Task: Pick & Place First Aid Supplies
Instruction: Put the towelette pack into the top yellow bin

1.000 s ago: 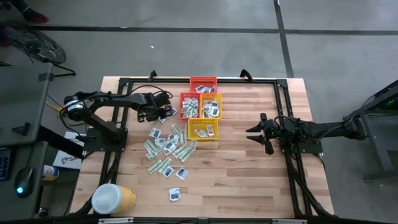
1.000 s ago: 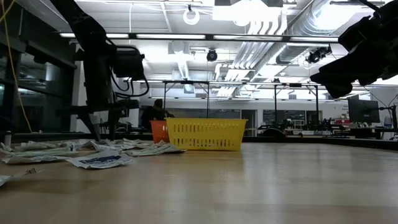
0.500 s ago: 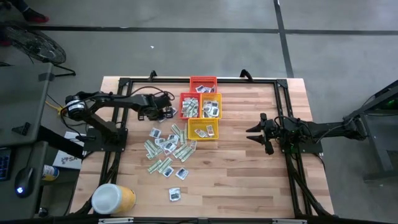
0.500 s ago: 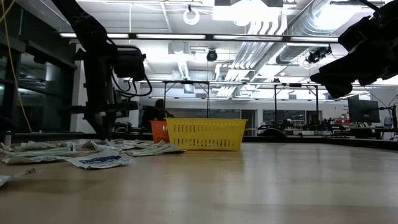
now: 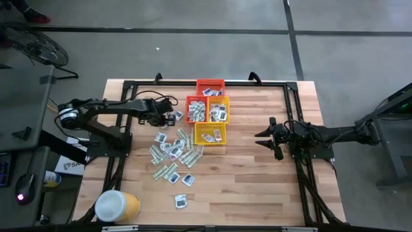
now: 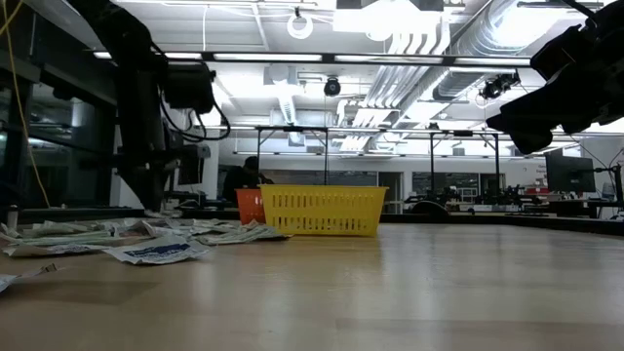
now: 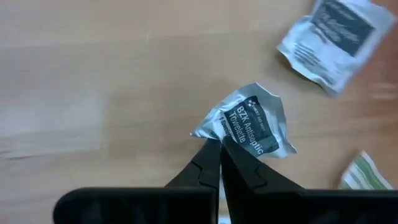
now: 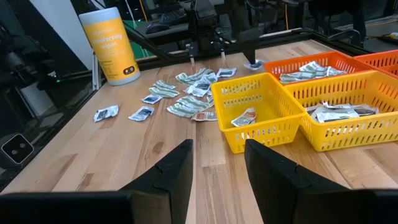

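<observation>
The first aid supplies lie in a loose pile (image 5: 174, 151) of small flat packets on the wooden table, left of centre. More of them lie in the small baskets. My left gripper (image 5: 170, 118) is just left of the orange basket (image 5: 196, 109) and is shut on a white square packet with dark blue print (image 7: 252, 121). Another such packet (image 7: 336, 37) lies flat on the wood near it. My right gripper (image 5: 262, 138) waits open at the table's right, its fingers (image 8: 177, 165) with nothing between them. My left gripper pinches the white packet by one crumpled edge (image 7: 217, 132) between its two fingertips. The fingers come from above, pointing down. The packet juts out beyond the tips with its printed face up. I cannot tell whether its far edge rests on the table.
A red basket (image 5: 210, 86), an orange-yellow one (image 5: 219, 108) and a yellow one (image 5: 210, 134) stand clustered at the table's far middle. A big yellow tub with a white lid (image 5: 117, 206) sits at the near left corner. Bare wood lies between the baskets and my right gripper.
My left gripper has dipped to the table beside the orange basket, shut on the white packet, and risen a little. The packet's gripped edge is now crumpled between the tips.
</observation>
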Controlling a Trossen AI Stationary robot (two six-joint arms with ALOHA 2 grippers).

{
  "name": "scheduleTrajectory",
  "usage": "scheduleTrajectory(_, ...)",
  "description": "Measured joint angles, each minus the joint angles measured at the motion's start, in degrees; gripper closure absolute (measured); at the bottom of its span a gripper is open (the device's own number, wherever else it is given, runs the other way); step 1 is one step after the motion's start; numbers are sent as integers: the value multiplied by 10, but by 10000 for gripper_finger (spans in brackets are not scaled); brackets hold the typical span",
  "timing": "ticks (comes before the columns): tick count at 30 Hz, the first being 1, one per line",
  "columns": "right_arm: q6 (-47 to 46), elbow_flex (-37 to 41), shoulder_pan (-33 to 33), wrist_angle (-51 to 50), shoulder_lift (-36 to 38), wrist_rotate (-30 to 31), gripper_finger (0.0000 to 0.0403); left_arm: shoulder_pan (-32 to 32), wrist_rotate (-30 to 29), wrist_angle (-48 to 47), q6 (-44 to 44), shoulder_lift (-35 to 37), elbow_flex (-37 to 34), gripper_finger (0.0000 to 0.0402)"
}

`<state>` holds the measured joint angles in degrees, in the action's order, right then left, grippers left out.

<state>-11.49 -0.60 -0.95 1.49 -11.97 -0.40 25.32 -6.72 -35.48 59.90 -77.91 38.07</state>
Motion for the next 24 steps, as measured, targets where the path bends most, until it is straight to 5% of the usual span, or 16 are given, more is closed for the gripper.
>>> scheduleTrajectory(12,0,0,0,0,0,0,263,-11,-1,-5,-37,94,35,401)
scheduleTrajectory(24,0,0,0,0,0,0,263,-10,19,-1,-178,-59,227,401)
